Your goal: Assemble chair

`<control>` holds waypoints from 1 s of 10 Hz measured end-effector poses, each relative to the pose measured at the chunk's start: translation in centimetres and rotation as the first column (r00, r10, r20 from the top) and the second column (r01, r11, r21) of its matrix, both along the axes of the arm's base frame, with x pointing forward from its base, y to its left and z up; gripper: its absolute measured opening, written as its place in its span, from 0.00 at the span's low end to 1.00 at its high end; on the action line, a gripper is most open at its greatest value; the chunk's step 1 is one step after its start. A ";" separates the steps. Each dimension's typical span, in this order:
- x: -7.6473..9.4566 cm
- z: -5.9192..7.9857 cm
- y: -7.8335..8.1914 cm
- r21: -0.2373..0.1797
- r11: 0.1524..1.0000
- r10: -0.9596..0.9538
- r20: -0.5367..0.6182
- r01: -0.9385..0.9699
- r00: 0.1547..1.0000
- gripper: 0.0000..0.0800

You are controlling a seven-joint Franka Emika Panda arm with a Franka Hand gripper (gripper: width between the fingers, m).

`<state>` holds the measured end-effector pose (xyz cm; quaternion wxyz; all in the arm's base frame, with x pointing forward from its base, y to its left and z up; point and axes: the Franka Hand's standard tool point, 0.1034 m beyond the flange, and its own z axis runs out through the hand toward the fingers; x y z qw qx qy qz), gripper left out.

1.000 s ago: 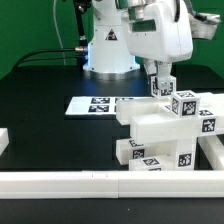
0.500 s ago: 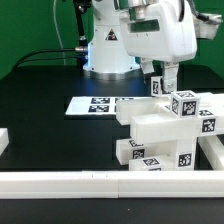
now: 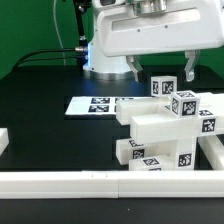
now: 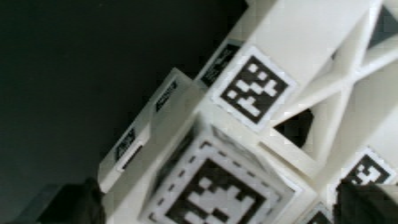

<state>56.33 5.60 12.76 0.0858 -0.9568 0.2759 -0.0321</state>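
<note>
The chair [image 3: 165, 130] stands partly built at the exterior view's right: stacked white tagged slabs and blocks. A small square tagged block [image 3: 163, 86] sits on top of it. My gripper [image 3: 162, 68] hovers just over this block, its fingers [image 3: 135, 68] spread wide to either side and not touching it. In the wrist view the block's tag [image 4: 222, 185] fills the space between my dark fingertips [image 4: 71, 205], with the X-braced panel [image 4: 329, 90] beyond it. The gripper [image 4: 214, 205] is open and empty.
The marker board [image 3: 95, 104] lies flat on the black table beside the chair. A long white border rail [image 3: 90, 182] runs along the front and another [image 3: 214, 152] along the right. A small white piece [image 3: 3, 140] sits at the left edge.
The gripper has turned about an eighth of a turn about its axis and its fingers have opened, letting go of the top block, which stays on the chair.
</note>
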 end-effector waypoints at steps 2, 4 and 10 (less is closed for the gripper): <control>0.0 -0.1 -0.1 -0.039 0.981 0.190 0.017 -0.190 0.982 0.81; 0.1 -1.0 0.3 -0.119 0.866 0.488 -0.013 -0.486 0.873 0.81; 0.0 -1.1 0.3 -0.088 0.963 0.255 -0.021 -0.255 0.967 0.35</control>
